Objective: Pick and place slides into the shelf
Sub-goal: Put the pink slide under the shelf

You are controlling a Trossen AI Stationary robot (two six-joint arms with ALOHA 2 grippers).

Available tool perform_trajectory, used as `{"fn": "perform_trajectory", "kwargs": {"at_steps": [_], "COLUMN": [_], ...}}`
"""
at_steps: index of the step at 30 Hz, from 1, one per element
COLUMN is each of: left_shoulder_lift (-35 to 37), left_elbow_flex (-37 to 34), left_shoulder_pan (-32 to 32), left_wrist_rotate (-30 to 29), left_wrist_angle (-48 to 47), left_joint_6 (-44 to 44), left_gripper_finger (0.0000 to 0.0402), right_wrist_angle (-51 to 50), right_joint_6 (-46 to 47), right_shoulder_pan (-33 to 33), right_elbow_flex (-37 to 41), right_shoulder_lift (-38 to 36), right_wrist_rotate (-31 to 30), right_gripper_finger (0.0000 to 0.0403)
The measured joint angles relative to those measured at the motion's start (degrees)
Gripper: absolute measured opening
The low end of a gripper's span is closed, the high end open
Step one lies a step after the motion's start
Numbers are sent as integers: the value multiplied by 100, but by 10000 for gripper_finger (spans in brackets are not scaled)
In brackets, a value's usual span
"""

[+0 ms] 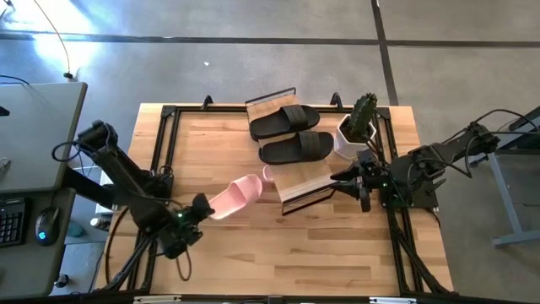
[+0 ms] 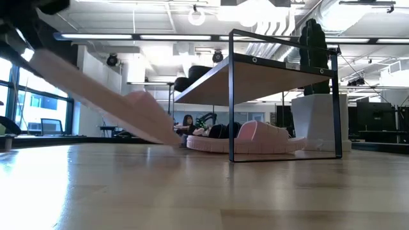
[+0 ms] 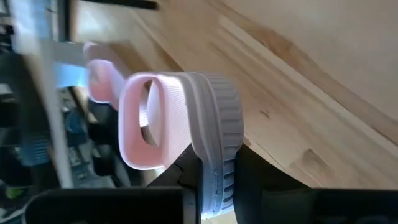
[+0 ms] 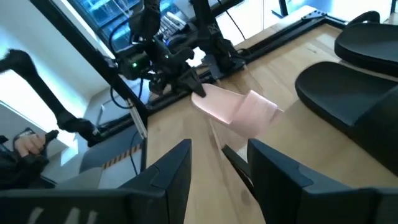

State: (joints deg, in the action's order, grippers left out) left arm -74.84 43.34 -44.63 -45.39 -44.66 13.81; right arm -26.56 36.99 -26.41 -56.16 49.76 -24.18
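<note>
left tool (image 1: 201,209): clamped on pink slide (image 1: 234,198) heel | right tool (image 1: 353,180): open, beside shelf (image 1: 304,187)

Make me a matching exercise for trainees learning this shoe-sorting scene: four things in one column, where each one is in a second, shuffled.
Things
1. pale pink slide with a wide strap
2. second pale pink slide
3. two matte black slides
4. white pot with a green cactus

Places
A. on the shelf's top wooden board
B. under the shelf's board, on its low level
C. beside the shelf's long side, by the right gripper
D. held by the left gripper, tilted down toward the table

Pairs: 1-D, 2-B, 3-A, 4-C
</note>
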Motion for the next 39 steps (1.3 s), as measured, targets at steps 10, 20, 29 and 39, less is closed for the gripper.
{"fn": "perform_trajectory", "kwargs": {"at_steps": [10, 20, 29, 39], "left_shoulder_lift": [-310, -310, -310, -310], "left_elbow_flex": [0, -320, -729, -859], "left_shoulder_pan": [480, 1170, 1923, 2706], "left_wrist_rotate": [613, 1519, 1952, 2919], "left_wrist_angle": [866, 2105, 3018, 3570], "left_joint_6": [802, 1931, 2939, 3736], "left_gripper_finger": [38, 36, 36, 36], "right_wrist_angle": [-593, -780, -798, -845], "right_joint_6": [157, 156, 155, 147], "right_shoulder_pan": [-2, 0, 0, 0], "right_elbow_flex": [4, 4, 4, 4], "right_shoulder_lift": [-2, -2, 0, 7], "right_wrist_rotate": [-125, -235, -237, -241], "right_gripper_finger": [144, 138, 138, 138]}}
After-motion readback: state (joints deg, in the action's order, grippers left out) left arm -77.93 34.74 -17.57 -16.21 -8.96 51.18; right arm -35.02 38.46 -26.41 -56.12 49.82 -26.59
